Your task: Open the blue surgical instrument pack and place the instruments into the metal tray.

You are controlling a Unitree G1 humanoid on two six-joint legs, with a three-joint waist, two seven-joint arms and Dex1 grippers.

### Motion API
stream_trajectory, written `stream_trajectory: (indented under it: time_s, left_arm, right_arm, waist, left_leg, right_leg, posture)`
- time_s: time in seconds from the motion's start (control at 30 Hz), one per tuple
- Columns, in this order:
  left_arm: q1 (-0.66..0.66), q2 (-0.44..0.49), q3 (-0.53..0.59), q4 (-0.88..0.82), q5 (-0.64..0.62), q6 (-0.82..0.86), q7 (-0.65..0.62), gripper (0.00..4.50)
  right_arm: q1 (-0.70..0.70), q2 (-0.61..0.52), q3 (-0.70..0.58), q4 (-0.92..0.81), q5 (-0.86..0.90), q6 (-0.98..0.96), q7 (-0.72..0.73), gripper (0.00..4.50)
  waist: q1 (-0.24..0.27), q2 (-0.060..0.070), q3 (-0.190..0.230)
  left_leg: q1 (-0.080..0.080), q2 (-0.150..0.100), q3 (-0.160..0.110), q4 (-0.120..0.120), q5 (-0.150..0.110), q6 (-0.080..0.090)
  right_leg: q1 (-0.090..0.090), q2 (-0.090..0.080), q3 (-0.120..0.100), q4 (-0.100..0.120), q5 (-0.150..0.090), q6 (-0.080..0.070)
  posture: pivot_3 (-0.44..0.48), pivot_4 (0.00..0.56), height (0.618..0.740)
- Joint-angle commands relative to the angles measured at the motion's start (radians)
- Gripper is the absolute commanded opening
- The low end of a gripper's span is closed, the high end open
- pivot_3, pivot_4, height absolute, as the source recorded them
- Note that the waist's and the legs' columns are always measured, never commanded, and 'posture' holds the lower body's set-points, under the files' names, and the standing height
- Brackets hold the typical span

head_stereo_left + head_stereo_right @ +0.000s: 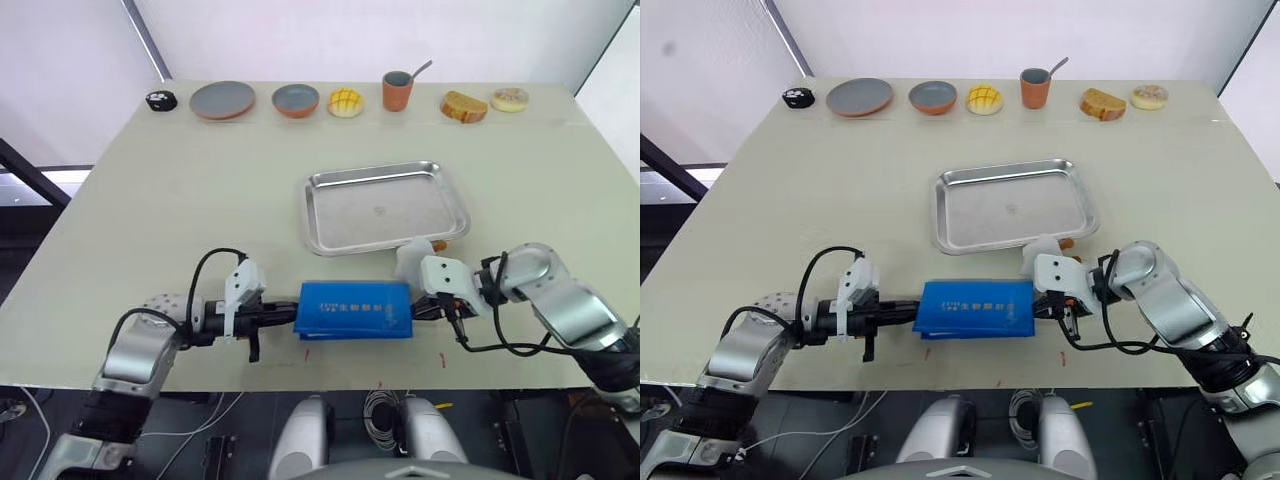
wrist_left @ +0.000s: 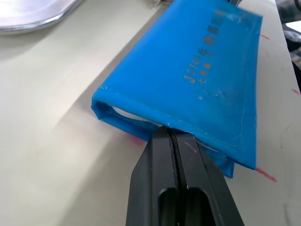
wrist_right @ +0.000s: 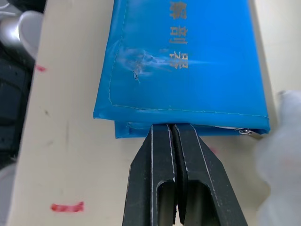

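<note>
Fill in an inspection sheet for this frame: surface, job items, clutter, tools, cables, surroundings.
Surface: beige table, small red marks by its near edge.
Job's things: blue surgical instrument pack lies closed and flat near the front edge; metal tray sits behind it, empty; no instruments seen.
Clutter: along the far edge, a black item, grey plate, grey-and-orange bowl, yellow bun, orange cup with spoon, cake slice, round pastry; small white wad by the tray's near corner.
Tools: left tool and right tool are shut, tips at opposite ends of the pack.
Cables: black cables loop over both forearms.
Surroundings: white walls; wiring below the table edge.
</note>
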Motion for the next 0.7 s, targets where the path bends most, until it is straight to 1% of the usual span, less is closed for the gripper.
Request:
stream_trajectory:
  time_s: [0.03,0.2,0.43,0.53,0.7]
  left_arm:
    - [-0.02,-0.005,-0.054,-0.011,0.018,-0.025,-0.048,0.0]
    - [-0.069,-0.034,-0.107,-0.033,0.034,-0.003,-0.062,0.0]
    - [-0.107,-0.05,-0.13,-0.027,0.049,0.009,-0.071,0.0]
    - [-0.12,-0.063,-0.146,-0.025,0.072,-0.006,-0.062,0.0]
    - [-0.122,-0.08,-0.156,-0.037,0.073,0.0,-0.06,0.0]
  right_arm:
    - [0.024,-0.028,-0.055,-0.096,0.052,0.046,-0.025,0.05]
    - [0.059,-0.048,-0.069,-0.159,0.085,0.098,-0.065,0.05]
    - [0.127,-0.09,-0.081,-0.214,0.095,0.124,-0.102,0.05]
    - [0.181,-0.127,-0.095,-0.219,0.078,0.1,-0.118,0.05]
    - [0.216,-0.135,-0.107,-0.219,0.089,0.082,-0.141,0.05]
  waist:
    - [0.0,0.0,0.0]
    - [-0.001,0.0,0.0]
    - [0.0,0.0,0.0]
    - [0.003,0.0,0.0]
    - [-0.001,0.0,0.0]
  left_leg:
    - [0.0,0.0,0.0,0.0,0.0,0.0]
    - [0.0,-0.001,0.0,0.0,0.0,0.0]
    - [-0.001,-0.002,0.0,0.001,0.0,0.0]
    - [-0.001,-0.002,-0.001,0.001,0.0,0.0]
    - [-0.001,-0.002,-0.001,0.001,0.0,0.0]
  right_leg:
    - [0.0,0.0,0.0,0.0,0.0,0.0]
    - [0.0,0.0,0.0,0.0,0.0,0.0]
    - [0.0,0.0,0.0,0.0,0.0,0.0]
    - [0.0,0.0,0.0,0.0,0.0,0.0]
    - [0.0,0.0,0.0,0.0,0.0,0.0]
  posture:
    - [0.0,0.15,0.74]
    - [0.0,0.15,0.74]
    - [0.0,0.15,0.74]
    - [0.0,0.15,0.74]
    - [0.0,0.15,0.74]
